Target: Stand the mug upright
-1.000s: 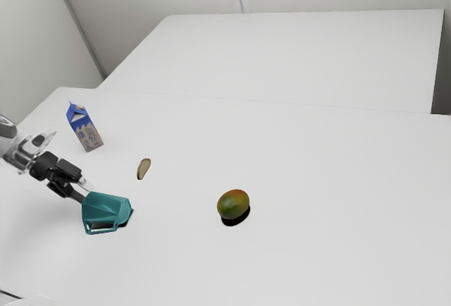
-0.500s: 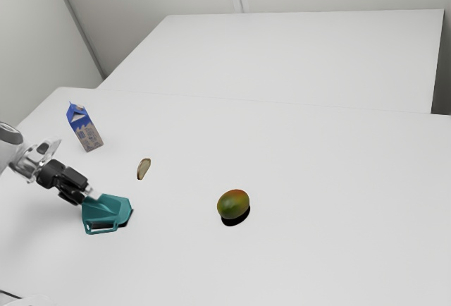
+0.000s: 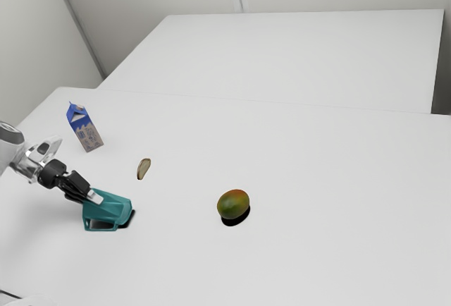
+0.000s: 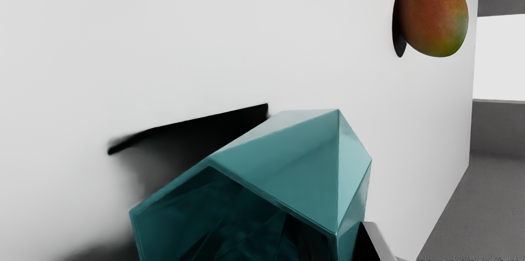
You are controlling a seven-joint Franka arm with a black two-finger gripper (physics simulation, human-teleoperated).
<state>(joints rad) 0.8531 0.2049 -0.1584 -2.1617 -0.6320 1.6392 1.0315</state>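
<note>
Right, at lower left my gripper (image 3: 94,197) is closed on the mouth-end wall of the mug (image 3: 111,209). Tipped on its side, the mug points its base rightward, away from the fingers; I judge that long axis must swing vertical, mouth up. Farther right, near mid-frame, sits the mango (image 3: 233,204).

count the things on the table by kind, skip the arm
mug: 1
carton: 1
mango: 1
small brownish piece, exact kind unclear: 1
total: 4
</note>
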